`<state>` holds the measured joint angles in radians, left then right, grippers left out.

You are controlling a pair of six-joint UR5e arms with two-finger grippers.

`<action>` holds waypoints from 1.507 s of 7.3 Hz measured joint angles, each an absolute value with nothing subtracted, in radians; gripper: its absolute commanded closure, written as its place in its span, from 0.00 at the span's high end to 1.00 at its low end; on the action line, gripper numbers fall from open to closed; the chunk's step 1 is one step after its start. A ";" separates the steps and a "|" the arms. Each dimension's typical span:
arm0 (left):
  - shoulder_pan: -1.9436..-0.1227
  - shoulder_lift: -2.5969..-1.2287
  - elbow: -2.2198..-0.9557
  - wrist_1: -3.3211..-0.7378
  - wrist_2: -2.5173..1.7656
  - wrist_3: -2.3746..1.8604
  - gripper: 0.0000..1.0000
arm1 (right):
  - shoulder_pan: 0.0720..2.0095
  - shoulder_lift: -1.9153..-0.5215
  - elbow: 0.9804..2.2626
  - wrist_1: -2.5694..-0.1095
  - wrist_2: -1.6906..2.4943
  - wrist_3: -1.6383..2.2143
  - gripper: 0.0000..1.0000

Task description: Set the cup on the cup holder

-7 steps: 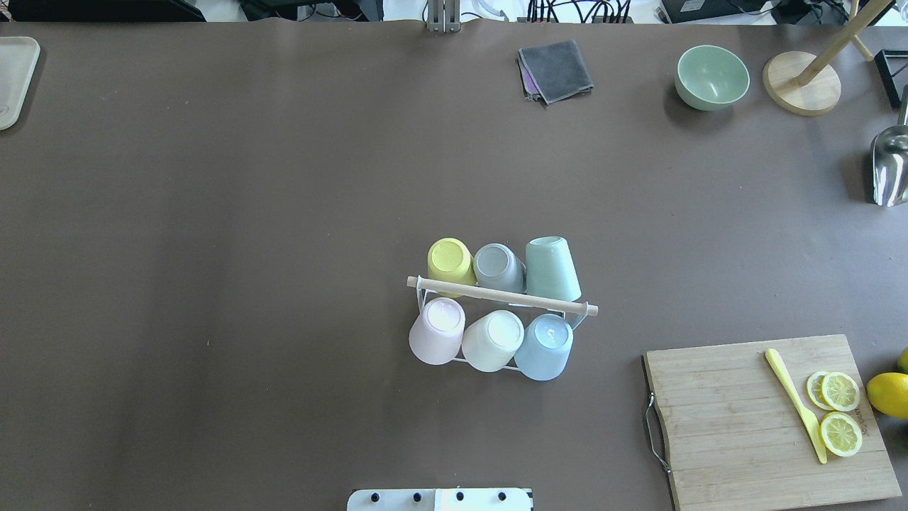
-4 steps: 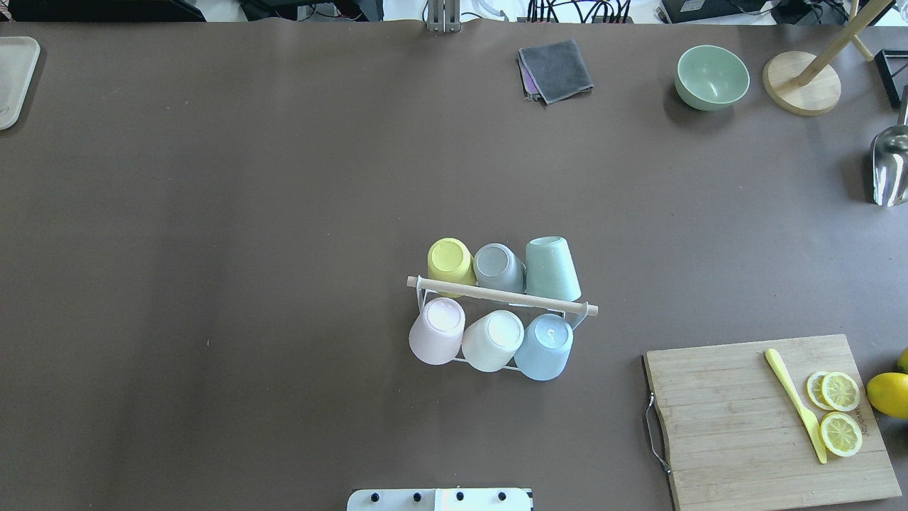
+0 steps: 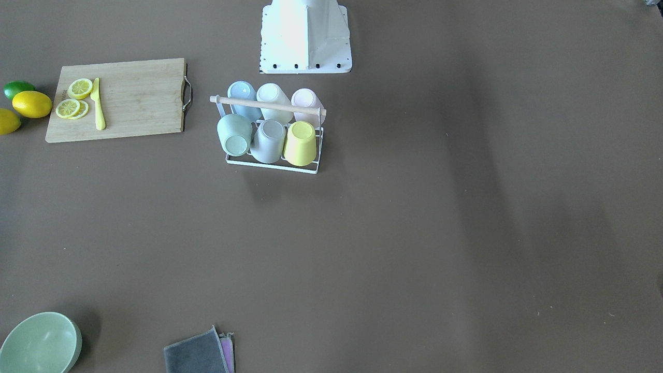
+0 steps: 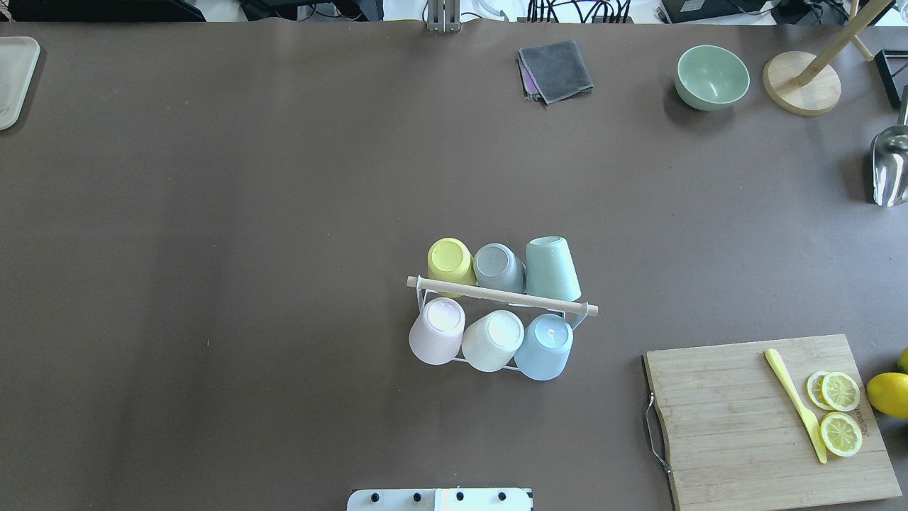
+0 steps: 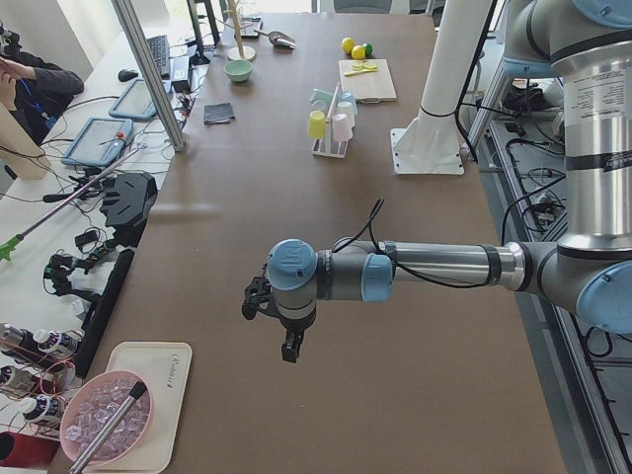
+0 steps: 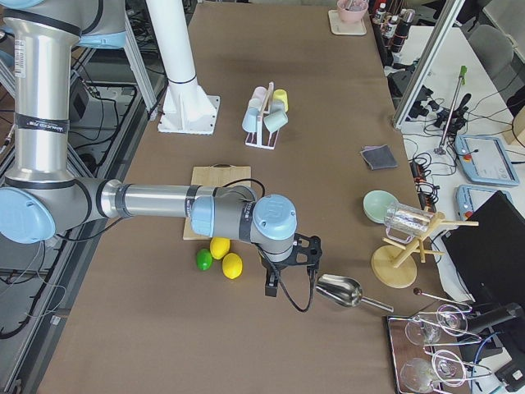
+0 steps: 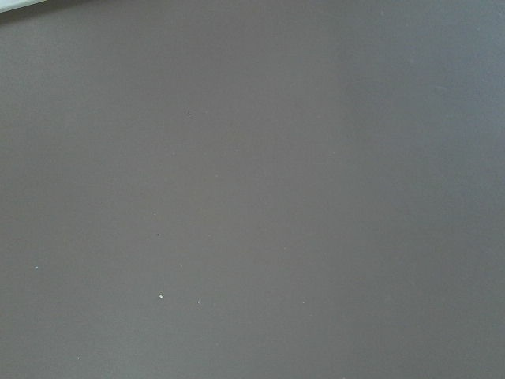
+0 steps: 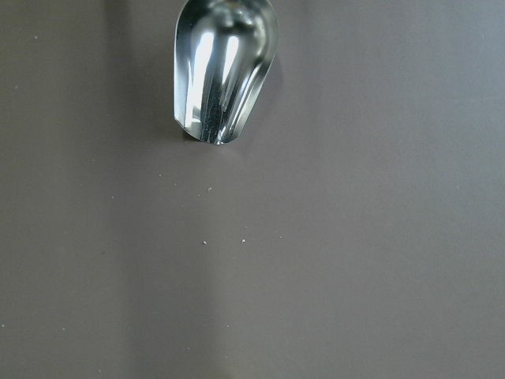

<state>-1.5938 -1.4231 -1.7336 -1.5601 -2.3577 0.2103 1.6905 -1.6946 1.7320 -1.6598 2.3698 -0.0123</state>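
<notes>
The cup holder (image 4: pixel 502 296), a white wire rack with a wooden dowel across its top, stands mid-table; it also shows in the front view (image 3: pixel 268 105). Several cups sit upside down on its prongs: yellow (image 4: pixel 450 260), grey (image 4: pixel 498 267) and green (image 4: pixel 551 270) on the far side, pink (image 4: pixel 438 331), white (image 4: pixel 493 340) and blue (image 4: pixel 545 346) on the near side. My left gripper (image 5: pixel 286 346) hangs over bare table far from the rack. Far from it at the other end, my right gripper (image 6: pixel 271 287) hangs beside a metal scoop (image 8: pixel 223 71). I cannot tell whether either gripper is open or shut.
A wooden cutting board (image 4: pixel 752 426) with lemon slices (image 4: pixel 840 390) and a yellow knife (image 4: pixel 794 404) lies right of the rack, a lemon (image 4: pixel 890 394) beside it. A green bowl (image 4: pixel 711 77), a grey cloth (image 4: pixel 556 69) and a wooden stand (image 4: pixel 801 84) sit at the far edge.
</notes>
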 measured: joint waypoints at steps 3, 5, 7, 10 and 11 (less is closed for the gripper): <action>-1.594 -1.420 -1.732 -1.560 -2.357 0.210 0.99 | 1.692 -1.695 1.732 -1.658 2.370 -0.013 1.00; -1.594 -1.418 -1.729 -1.560 -2.357 0.209 0.99 | 1.692 -1.696 1.731 -1.658 2.369 -0.012 1.00; -1.594 -1.420 -1.733 -1.560 -2.356 0.208 0.99 | 1.692 -1.696 1.733 -1.657 2.367 -0.012 1.00; -1.596 -1.421 -1.742 -1.561 -2.356 0.216 0.99 | 1.692 -1.693 1.734 -1.658 2.366 -0.011 1.00; -1.596 -1.421 -1.746 -1.561 -2.355 0.215 0.99 | 1.692 -1.692 1.734 -1.658 2.365 -0.010 1.00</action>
<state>-1.5963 -1.4213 -1.7465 -1.5607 -2.3553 0.2152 1.6920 -1.6917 1.7340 -1.6580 2.3651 -0.0098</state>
